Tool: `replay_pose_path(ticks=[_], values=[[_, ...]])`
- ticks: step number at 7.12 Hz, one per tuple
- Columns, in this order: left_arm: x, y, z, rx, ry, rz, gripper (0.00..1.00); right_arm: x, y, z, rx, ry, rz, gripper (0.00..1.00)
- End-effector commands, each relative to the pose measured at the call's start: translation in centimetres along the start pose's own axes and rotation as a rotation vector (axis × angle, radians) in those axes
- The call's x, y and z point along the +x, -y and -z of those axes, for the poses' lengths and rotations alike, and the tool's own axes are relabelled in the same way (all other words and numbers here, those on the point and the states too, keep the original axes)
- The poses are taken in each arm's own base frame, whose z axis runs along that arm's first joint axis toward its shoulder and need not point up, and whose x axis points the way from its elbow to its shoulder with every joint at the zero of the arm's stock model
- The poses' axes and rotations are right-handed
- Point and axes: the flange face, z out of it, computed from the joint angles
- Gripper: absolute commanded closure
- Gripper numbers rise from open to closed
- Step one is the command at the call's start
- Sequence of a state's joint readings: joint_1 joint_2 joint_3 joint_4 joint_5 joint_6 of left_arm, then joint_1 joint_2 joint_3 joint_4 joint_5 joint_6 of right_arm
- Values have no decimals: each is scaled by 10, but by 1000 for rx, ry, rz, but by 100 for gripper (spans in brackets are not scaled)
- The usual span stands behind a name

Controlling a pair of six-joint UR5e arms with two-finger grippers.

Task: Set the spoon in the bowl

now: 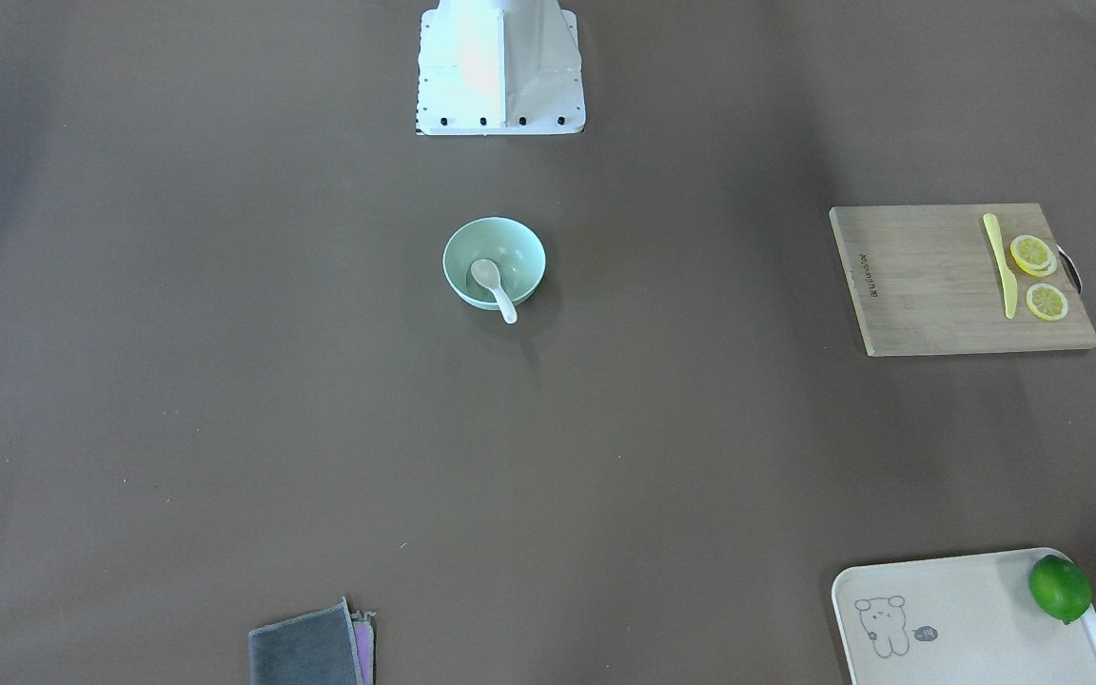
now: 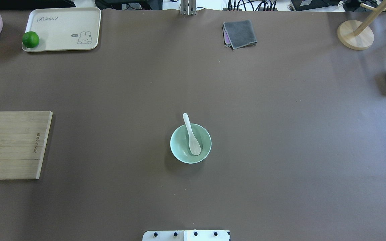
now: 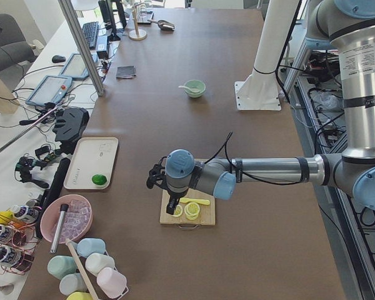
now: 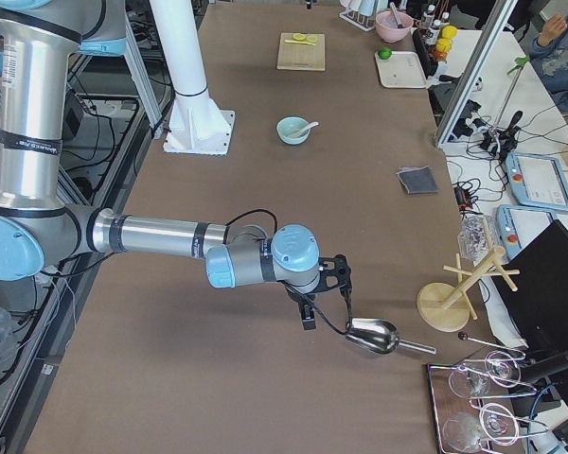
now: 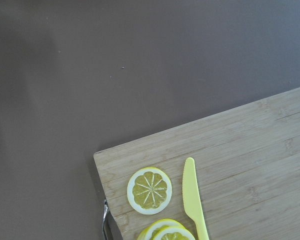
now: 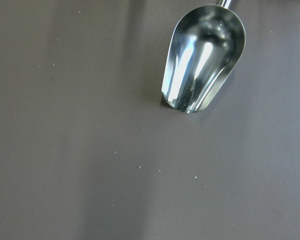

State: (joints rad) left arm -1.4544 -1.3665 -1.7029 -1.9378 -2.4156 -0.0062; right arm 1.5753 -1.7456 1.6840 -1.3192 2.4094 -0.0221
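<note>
1. spoon [image 2: 192, 135] sits in the bowl [image 2: 176, 153]: scoop down inside, handle propped on the far rim and sticking out past it
2. Long axis runs roughly away from the robot base, handle tip angled slightly to the robot's left
3. Bowl is on the table's centre line, in front of the base, with nothing touching it but the spoon
4. left gripper [image 3: 170, 210] hangs over the cutting board [image 5: 250, 165] at the left end of the table, above the yellow knife [image 5: 192, 200] and lemon slices [image 5: 149, 190]; it is well apart from the bowl
5. right gripper [image 4: 308, 320] is at the opposite end, just beside the metal scoop [image 6: 202, 60], equally well apart
6. Fingers: neither wrist view shows them and only the side views catch the grippers, but they are wide apart on both grippers; nothing visibly held
7. Neither arm is clearly nearer, since the bowl lies between them
8. Judgement: the placement looks done. If a regrasp were needed, the exposed handle is the access point, with jaws closing across the axis in item 2
</note>
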Motion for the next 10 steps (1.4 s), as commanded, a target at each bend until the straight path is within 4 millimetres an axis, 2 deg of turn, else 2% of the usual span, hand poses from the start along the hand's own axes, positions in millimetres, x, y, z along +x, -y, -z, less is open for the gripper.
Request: replay_pose_path(ticks=[1,4,6,8,10], values=[[-1,-3,0,-2,-3,3,2,1,-8,-1,-6,4,-6,0],[-2,-3,-2,-5,-3,3,2,-3,-6,2,1,4,1,0],[1,7,2,-2,0,11,2,1,-16,-2,-13,4,-14,0],[3,41,17,-40,6,85,2,3,-16,-3,-18,2,-20,0],[6,48,21,-54,12,99,2,-1,-9,1,-10,4,-10,0]])
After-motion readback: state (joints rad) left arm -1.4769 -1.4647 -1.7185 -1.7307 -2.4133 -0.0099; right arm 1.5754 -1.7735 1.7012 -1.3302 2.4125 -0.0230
